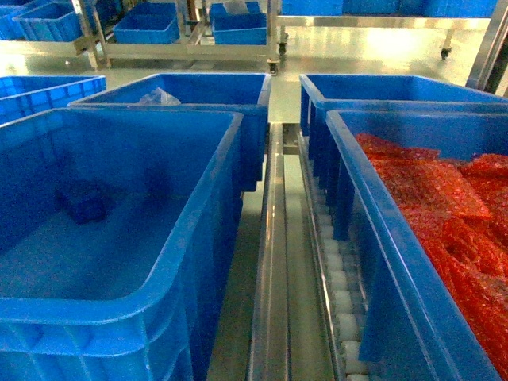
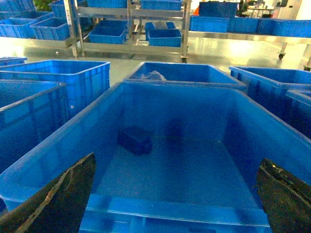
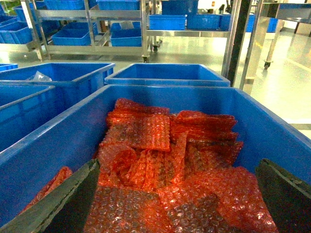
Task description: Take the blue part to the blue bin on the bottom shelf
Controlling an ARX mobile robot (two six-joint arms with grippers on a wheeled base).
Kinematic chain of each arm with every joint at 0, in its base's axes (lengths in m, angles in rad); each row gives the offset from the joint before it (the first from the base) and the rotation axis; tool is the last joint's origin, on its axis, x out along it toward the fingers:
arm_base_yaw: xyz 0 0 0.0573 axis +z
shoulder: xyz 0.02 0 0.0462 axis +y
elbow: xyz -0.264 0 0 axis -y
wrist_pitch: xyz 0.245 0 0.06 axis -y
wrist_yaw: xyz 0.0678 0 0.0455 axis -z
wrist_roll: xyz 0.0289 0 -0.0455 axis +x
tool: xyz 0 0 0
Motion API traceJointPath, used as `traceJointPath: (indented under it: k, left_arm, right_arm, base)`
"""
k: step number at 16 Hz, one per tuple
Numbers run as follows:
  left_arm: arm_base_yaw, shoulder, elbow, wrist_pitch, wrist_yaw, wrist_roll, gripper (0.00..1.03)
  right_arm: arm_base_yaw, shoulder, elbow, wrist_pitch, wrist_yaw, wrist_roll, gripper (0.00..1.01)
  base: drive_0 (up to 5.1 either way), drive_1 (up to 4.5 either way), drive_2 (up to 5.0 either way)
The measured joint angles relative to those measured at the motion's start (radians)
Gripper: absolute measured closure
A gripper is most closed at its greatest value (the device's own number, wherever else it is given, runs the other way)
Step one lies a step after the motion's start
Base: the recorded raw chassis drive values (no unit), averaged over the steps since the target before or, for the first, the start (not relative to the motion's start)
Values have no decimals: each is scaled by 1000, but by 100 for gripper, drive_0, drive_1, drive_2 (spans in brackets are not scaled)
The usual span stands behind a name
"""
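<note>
The left gripper [image 2: 177, 194] is wide open and holds nothing. The blue part [image 2: 135, 140] sits ahead of it, inside the blue bin [image 2: 48, 160]. The right gripper [image 3: 177, 194] is open too, above red packets [image 3: 160, 160].

Left gripper [image 2: 177, 194]: open wide, one dark finger [image 2: 58, 199] low at the left edge of its wrist view, the other low at the right edge. Nothing between them. Up above the near rim of the blue bin [image 2: 175, 206], looking down into it.

Right gripper [image 3: 177, 199]: open wide too, one dark finger [image 3: 60, 201] at each bottom corner of its wrist view. Nothing held. Off to the right of the blue bin, over the next tote.

No arms or grippers seen from the head camera.
</note>
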Motion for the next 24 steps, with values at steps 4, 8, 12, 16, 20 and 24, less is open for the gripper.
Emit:
traceJointPath:
  k: [4,8,12,16,20,24]
  left_arm:
    - [0,0,0,0,0,0,5]
    - [0,0,0,0,0,0,5]
    - [0,0,0,0,0,0,5]
    - [0,0,0,0,0,0,5]
    - [0,0,0,0,0,0,5]
    - [0,0,0,0,0,0,5]
  right_arm:
    - [0,0,0,0,0,0,3]
    - [0,0,0,0,0,0,3]
    - [0,0,0,0,0,0,3]
    - [0,0,0,0,0,0,3]
    - [0,0,0,0,0,0,3]
    - [0,0,0,0,0,0,3]
  base:
    - [0,0,0]
    - [0,0,0]
    - [0,0,0]
    - [0,0,0]
    - [0,0,0]
    - [0,0,0]
